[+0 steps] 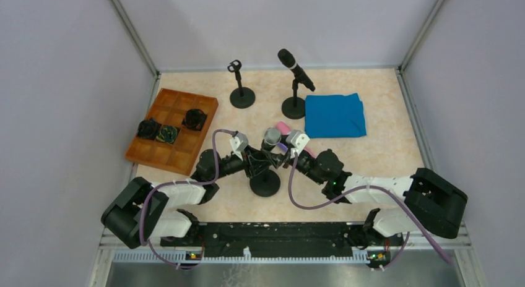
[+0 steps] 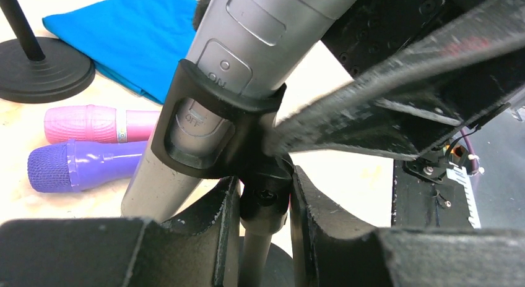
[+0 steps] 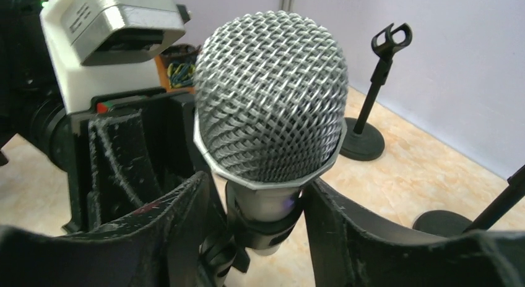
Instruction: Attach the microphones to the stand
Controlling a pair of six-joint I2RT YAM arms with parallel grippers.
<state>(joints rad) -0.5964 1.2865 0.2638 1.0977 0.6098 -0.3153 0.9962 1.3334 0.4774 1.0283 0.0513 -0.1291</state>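
The silver-grey microphone (image 1: 271,137) (image 2: 247,39) (image 3: 269,95) sits in the black clip (image 2: 210,126) of the near stand (image 1: 265,183). My left gripper (image 1: 257,160) (image 2: 265,203) is shut on that stand's swivel joint just under the clip. Around the microphone's neck below the mesh head are the jaws of my right gripper (image 1: 286,148) (image 3: 257,200), open, with a gap showing on its left side. A black microphone (image 1: 296,69) sits clipped on the far right stand (image 1: 294,107). The far left stand (image 1: 241,83) (image 3: 381,70) has nothing in its clip. The pink microphone (image 1: 283,127) (image 2: 93,123) and the purple one (image 2: 74,166) lie on the table.
A folded blue cloth (image 1: 334,115) (image 2: 136,39) lies at the back right, beside the far right stand's base (image 2: 43,67). A wooden compartment tray (image 1: 173,131) with dark small parts sits at the left. Grey walls close in the table on three sides.
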